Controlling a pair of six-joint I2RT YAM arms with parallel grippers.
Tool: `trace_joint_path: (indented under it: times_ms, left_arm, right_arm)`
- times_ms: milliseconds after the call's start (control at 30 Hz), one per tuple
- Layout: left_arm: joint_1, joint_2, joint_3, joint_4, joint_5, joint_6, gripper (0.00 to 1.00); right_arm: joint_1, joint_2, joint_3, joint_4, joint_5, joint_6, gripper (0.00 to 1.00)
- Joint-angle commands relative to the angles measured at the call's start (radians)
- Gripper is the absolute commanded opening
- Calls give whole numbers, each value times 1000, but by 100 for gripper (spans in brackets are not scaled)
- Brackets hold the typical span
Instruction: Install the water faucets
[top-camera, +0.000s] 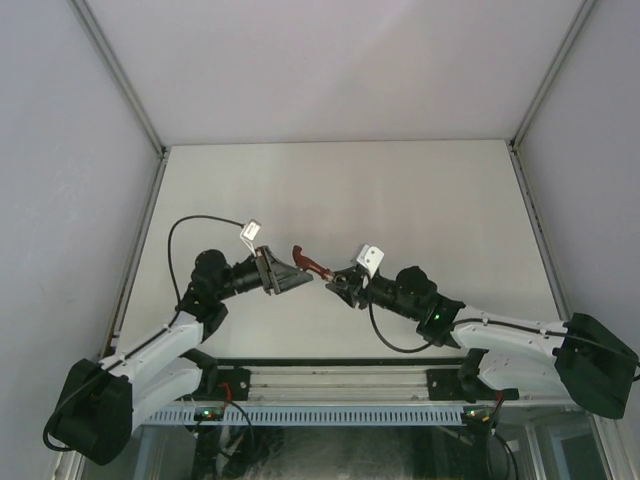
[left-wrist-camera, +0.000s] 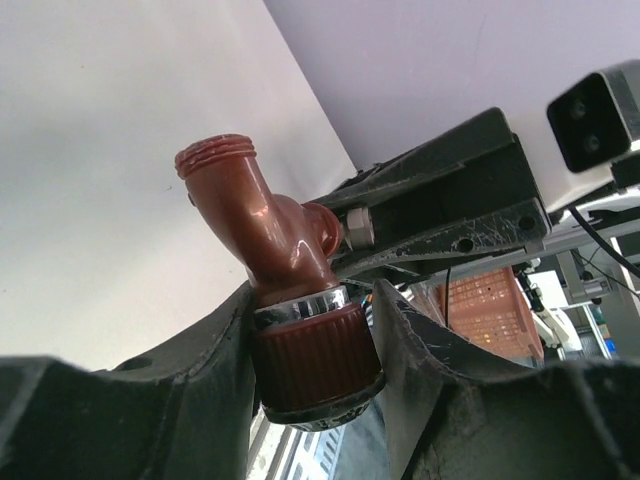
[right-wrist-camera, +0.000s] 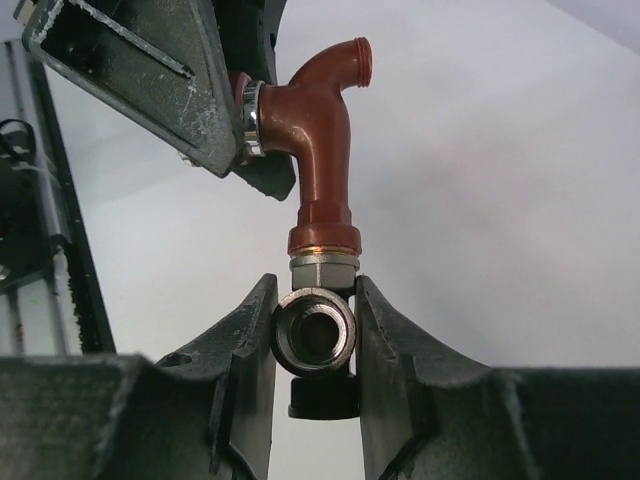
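Above the middle of the table, a red-brown water faucet (top-camera: 308, 263) hangs between my two grippers. In the left wrist view the left gripper (left-wrist-camera: 315, 300) has its fingers against the faucet's ribbed knob (left-wrist-camera: 318, 355). The threaded spout (left-wrist-camera: 225, 160) rises above it. In the right wrist view the right gripper (right-wrist-camera: 315, 292) is shut on a grey metal fitting (right-wrist-camera: 314, 338). The faucet (right-wrist-camera: 322, 140) stands in the fitting's top. A left finger (right-wrist-camera: 150, 70) sits at the knob's side. From above, the left gripper (top-camera: 297, 276) and right gripper (top-camera: 340, 283) face each other.
The white table (top-camera: 400, 200) is fenced by grey walls and metal corner posts. An aluminium rail (top-camera: 330, 380) carries both arm bases along the near edge. An orange crate (left-wrist-camera: 490, 310) shows beyond the table in the left wrist view.
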Motion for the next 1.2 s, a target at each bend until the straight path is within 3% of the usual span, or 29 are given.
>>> trace_joint_path:
  times_ms: [0, 267, 500, 533, 600, 667, 733, 867, 1167]
  left_arm:
    - [13, -6, 33, 125, 53, 37, 0]
    - [-5, -6, 49, 135, 76, 62, 0]
    - [-12, 0, 50, 134, 76, 75, 0]
    - [-12, 2, 49, 134, 74, 73, 5]
    - [-12, 5, 50, 127, 62, 66, 35]
    - [-12, 1, 52, 101, 42, 67, 49]
    - [-12, -11, 56, 68, 15, 76, 68]
    - [-12, -63, 76, -92, -107, 147, 97]
    - [-10, -191, 143, -497, -379, 354, 100]
  right_arm:
    - [-87, -71, -5, 73, -128, 194, 0]
    - [-196, -60, -6, 128, -321, 388, 0]
    - [-216, -36, -9, 170, -368, 460, 0]
    - [-215, -38, -9, 172, -370, 452, 0]
    - [-192, -53, -9, 135, -322, 378, 0]
    - [-156, -77, -3, 52, -214, 282, 0]
    - [-152, -87, -1, -17, -147, 230, 0]
    - [-150, -75, -8, -112, -50, 157, 0]
    - [-139, 45, -50, -76, 47, 141, 0]
